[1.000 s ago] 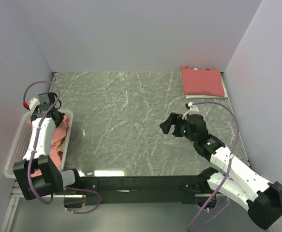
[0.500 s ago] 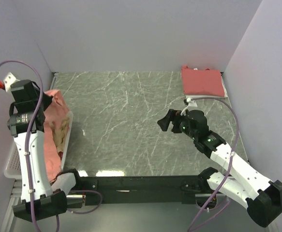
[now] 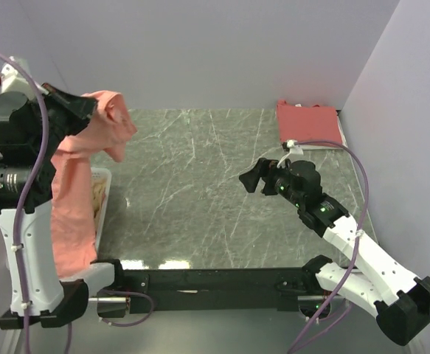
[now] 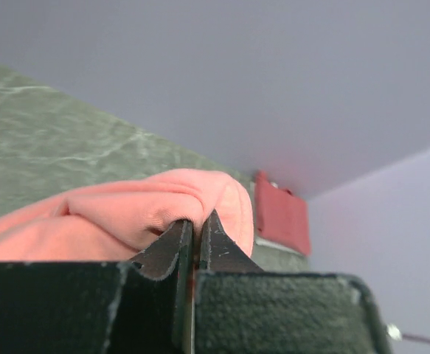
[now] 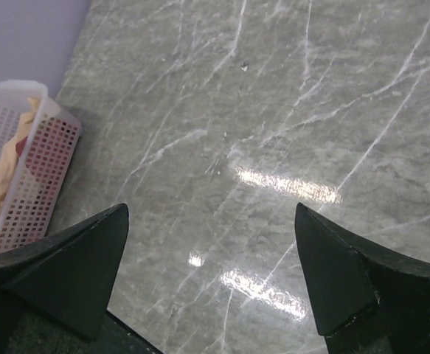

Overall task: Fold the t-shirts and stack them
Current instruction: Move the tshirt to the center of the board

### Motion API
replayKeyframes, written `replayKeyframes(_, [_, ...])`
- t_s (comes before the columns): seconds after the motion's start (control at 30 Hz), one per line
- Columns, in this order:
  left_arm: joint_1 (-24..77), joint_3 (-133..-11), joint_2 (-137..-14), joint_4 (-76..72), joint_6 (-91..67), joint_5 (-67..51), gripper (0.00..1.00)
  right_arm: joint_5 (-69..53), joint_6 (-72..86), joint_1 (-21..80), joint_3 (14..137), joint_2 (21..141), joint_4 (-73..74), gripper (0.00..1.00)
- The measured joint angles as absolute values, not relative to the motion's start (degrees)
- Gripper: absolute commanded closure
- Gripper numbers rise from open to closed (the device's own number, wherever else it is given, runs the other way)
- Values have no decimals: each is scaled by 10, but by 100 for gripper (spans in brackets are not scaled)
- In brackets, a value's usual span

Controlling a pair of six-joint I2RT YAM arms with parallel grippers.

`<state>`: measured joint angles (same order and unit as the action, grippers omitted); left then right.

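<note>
Hanging from the raised left gripper (image 3: 88, 110), whose jaws are pinched shut on a bunch of cloth, the salmon shirt (image 3: 73, 206) drapes straight down, long axis vertical, its lower end at the basket (image 3: 104, 193). The right gripper (image 3: 253, 179) hovers spread wide and empty over the bench (image 3: 192, 192), well right of the basket, pointing back towards it. I'd say the left arm must bring the cloth out from the basket. A red shirt (image 3: 309, 125) lies folded, far across from the basket.
</note>
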<state>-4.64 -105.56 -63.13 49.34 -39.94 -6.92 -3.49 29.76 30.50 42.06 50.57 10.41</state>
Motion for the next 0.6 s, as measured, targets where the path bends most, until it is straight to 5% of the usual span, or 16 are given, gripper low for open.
replayKeyframes(0.23, [115, -1099, -682, 477, -417, -55, 99, -32, 293, 305, 437, 509, 106, 1])
replayKeyframes(0.6, [362, -957, -781, 365, -458, 2, 99, 8, 301, 305, 434, 471, 119, 2])
